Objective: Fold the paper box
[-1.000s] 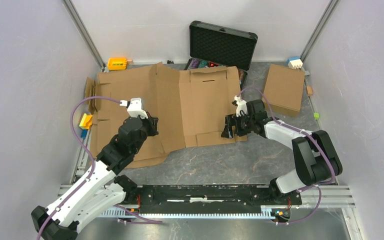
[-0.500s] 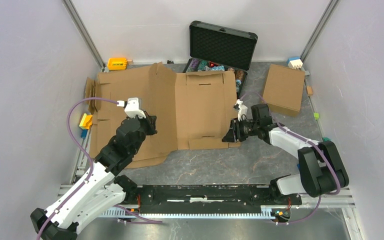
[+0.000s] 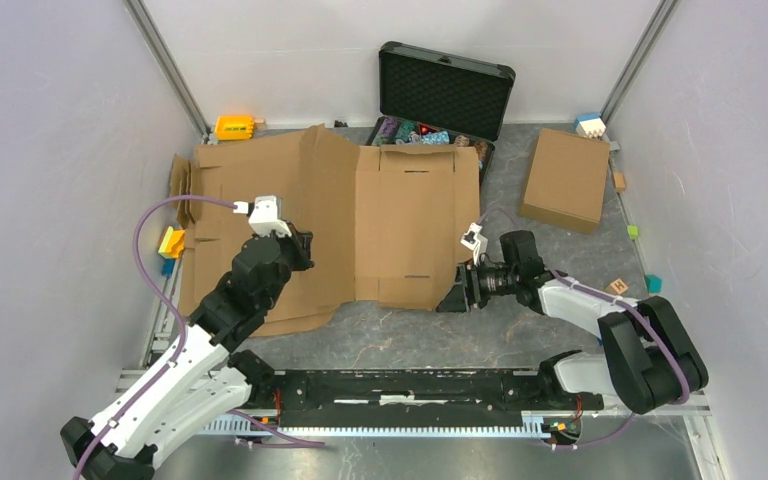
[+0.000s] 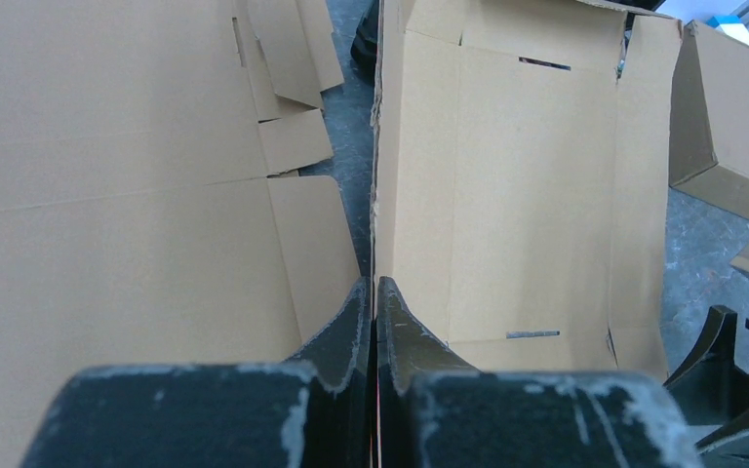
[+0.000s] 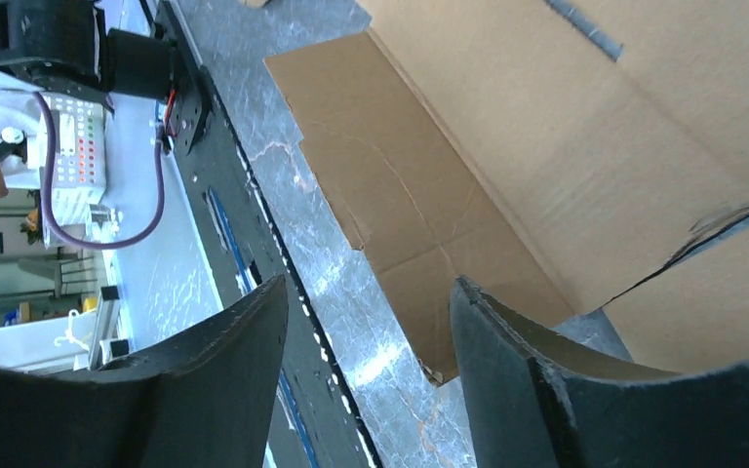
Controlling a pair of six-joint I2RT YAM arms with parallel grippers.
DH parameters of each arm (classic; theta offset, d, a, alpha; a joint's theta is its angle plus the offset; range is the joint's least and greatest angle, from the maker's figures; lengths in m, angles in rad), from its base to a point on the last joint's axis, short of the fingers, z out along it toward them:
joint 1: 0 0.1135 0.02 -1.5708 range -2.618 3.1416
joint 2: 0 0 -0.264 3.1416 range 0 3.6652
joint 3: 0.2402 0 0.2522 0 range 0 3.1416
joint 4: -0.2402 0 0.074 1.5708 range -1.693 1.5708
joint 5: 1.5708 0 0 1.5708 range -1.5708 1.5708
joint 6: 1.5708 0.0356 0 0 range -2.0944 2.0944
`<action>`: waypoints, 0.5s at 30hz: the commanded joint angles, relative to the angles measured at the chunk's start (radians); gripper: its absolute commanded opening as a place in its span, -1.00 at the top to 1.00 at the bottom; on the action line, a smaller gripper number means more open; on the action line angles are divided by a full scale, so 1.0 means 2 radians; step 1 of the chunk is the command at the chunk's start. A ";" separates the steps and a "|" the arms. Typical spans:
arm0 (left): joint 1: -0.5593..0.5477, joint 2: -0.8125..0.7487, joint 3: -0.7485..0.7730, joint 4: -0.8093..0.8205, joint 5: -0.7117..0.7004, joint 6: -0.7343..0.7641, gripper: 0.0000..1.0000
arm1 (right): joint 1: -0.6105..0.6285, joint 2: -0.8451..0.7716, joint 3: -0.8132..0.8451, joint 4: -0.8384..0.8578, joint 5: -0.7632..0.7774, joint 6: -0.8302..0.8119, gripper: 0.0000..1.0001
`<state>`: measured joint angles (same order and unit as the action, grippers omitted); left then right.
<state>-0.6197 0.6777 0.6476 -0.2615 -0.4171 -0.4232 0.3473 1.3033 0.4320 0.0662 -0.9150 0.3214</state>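
Observation:
The paper box (image 3: 400, 220) is a large sheet of brown cardboard, mostly unfolded, spread across the left and middle of the table. My left gripper (image 3: 300, 243) is shut on an upright cardboard edge of it; in the left wrist view the edge runs straight away from the closed fingertips (image 4: 374, 288), with the slotted panel (image 4: 527, 195) to its right. My right gripper (image 3: 455, 297) is open and empty, just off the near right corner of that panel. The right wrist view shows the panel's corner flap (image 5: 419, 234) beyond the spread fingers (image 5: 366, 292).
An open black case (image 3: 445, 90) with colourful chips stands at the back, behind the sheet. A folded brown box (image 3: 565, 180) lies at the back right. A yellow item (image 3: 233, 127), a yellow-blue block (image 3: 170, 243) and small cubes (image 3: 618, 287) lie around the edges.
My right gripper has slid toward the near edge along the panel's right side and now stands off its corner. The panel has lain flatter, uncovering the case's chips. The left arm has not moved.

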 commanded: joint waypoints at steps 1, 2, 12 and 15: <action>-0.003 -0.009 0.006 0.005 -0.014 0.009 0.96 | 0.013 -0.002 -0.017 0.034 -0.016 0.009 -0.25; -0.003 -0.009 0.005 0.005 -0.014 0.008 0.96 | 0.015 0.002 -0.020 0.034 -0.012 0.007 -0.11; -0.003 -0.026 0.008 0.013 0.021 -0.020 0.96 | 0.041 0.050 0.005 -0.029 0.092 -0.041 0.18; -0.003 -0.027 0.017 0.001 0.021 -0.040 0.96 | 0.059 0.052 0.015 -0.056 0.130 -0.056 0.14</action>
<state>-0.6239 0.6376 0.6476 -0.2813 -0.3843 -0.4332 0.4255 1.3972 0.4171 0.0246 -0.7856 0.2771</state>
